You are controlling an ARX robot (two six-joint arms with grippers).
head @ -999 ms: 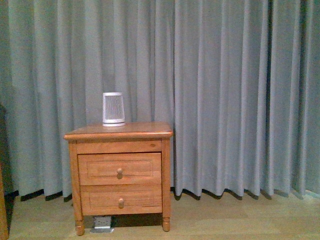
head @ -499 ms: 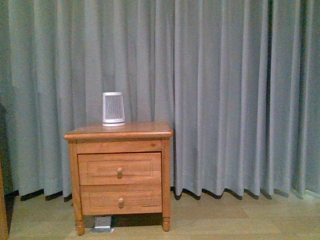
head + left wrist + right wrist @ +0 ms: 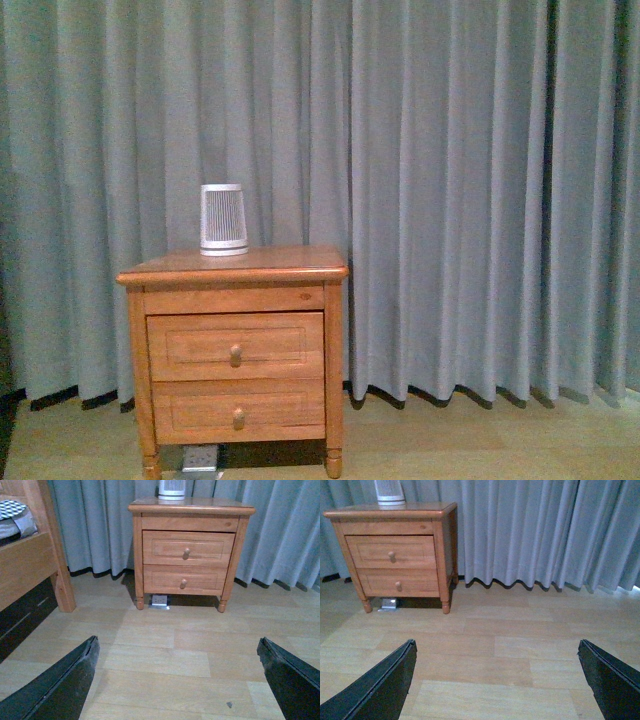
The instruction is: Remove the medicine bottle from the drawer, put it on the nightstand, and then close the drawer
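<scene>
since the upper drawer sits shut well ahead of both tools, the medicine bottle is out of sight; left gripper and right gripper gape empty. probably light, rigid, slick plastic: pinch mid-body, after pulling the round knob.

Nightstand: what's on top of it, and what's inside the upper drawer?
A white ribbed cylinder stands on the nightstand. The drawer is shut, so its inside is hidden.

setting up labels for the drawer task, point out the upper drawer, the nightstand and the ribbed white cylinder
upper drawer (image 3: 190, 345): front view, recessed panel left of its knob
nightstand (image 3: 333, 370): front view, right front post
ribbed white cylinder (image 3: 223, 218): front view, middle of its ribbed side
</scene>
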